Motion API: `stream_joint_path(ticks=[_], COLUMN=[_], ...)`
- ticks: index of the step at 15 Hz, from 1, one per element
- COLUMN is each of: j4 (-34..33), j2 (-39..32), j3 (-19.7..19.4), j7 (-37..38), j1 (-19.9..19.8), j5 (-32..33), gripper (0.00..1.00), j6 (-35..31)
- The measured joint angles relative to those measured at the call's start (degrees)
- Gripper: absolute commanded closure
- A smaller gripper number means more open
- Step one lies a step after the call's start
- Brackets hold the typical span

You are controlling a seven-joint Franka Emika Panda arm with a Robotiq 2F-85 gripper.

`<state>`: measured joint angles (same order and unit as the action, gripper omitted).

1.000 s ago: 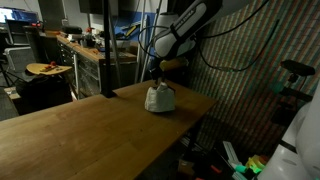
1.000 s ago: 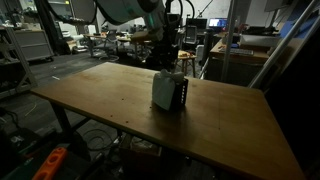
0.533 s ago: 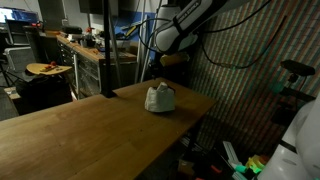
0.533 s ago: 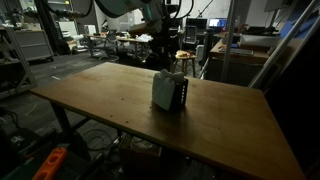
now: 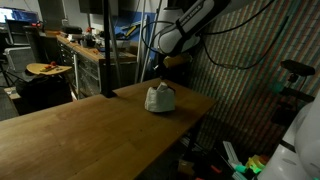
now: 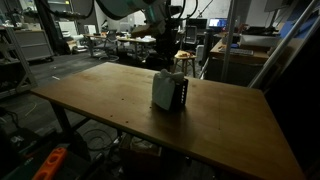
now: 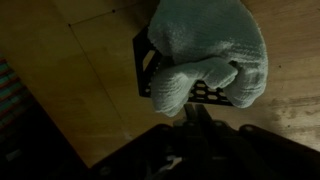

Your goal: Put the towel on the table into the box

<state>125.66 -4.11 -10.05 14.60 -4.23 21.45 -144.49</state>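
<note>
The towel (image 7: 210,50) sits bunched in the box (image 7: 143,65) on the tabletop (image 5: 80,135). The gripper (image 7: 198,118) hangs straight above the box, closed and seemingly holding nothing.

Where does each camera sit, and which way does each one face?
Exterior view: low beside the table, facing across it to the towel near the far end; the arm comes in from the upper right.
Exterior view: off a table corner, facing the towel and box; the arm shows at the top.
Wrist view: above, looking down on the towel bulging from the box; the shut pincer shows at the bottom.
Shared: all three show the towel.
</note>
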Motion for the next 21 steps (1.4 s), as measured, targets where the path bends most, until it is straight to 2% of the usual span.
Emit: stream_joint_path(ticks=[2,11,21], j4=[0.2,0.7,0.6], j2=[-0.1,-1.9,-7.8], j3=[-0.1,-0.1,-0.2], j7=[0.0,-0.3,-3.8], j1=[-0.6,-1.5,-2.0], j5=[0.6,0.6,-2.7], gripper=[0.95,0.97,0.96], j6=[0.0,-0.3,-4.9])
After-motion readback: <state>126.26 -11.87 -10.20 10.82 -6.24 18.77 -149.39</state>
